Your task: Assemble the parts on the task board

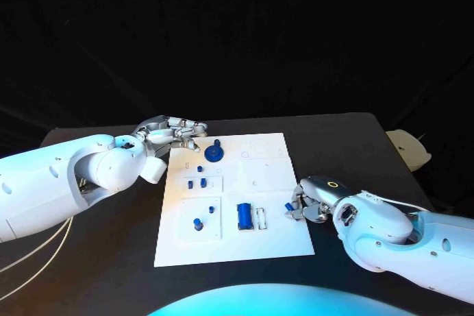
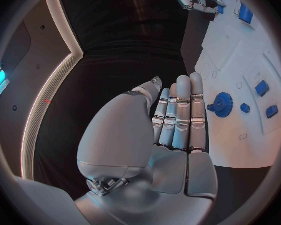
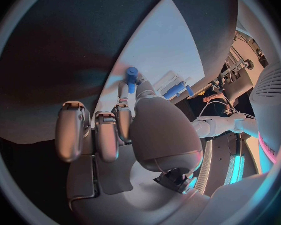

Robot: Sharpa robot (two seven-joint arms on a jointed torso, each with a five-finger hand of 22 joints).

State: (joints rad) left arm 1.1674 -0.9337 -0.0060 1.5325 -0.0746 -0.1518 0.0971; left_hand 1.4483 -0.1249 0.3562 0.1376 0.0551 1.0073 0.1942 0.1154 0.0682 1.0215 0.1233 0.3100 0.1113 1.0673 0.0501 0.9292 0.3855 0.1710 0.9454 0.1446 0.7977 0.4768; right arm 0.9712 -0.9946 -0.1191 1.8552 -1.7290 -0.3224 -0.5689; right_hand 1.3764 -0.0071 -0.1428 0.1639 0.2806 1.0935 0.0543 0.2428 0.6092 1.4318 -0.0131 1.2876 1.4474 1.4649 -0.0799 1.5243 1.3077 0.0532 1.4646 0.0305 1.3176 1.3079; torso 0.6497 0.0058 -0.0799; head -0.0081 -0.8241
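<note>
The white task board (image 1: pixel 272 244) lies in the middle of the black table. A blue gear (image 1: pixel 214 151) sits near its far left corner, and my left hand (image 1: pixel 176 132) hovers just beside it at the board's edge, fingers straight and holding nothing; the left wrist view shows that hand (image 2: pixel 178 120) close to the gear (image 2: pixel 223 104). At the board's right edge my right hand (image 1: pixel 311 206) pinches a small blue peg (image 1: pixel 290 207). The right wrist view shows the peg (image 3: pixel 132 79) between thumb and finger over the board (image 3: pixel 159 45). A blue cylinder (image 1: pixel 243 216) and several small blue parts (image 1: pixel 198 184) stand on the board.
A beige object (image 1: pixel 410 148) sits at the table's right edge. Pale cables (image 1: pixel 40 254) hang by my left arm. Bare black table surrounds the board on the near and far sides.
</note>
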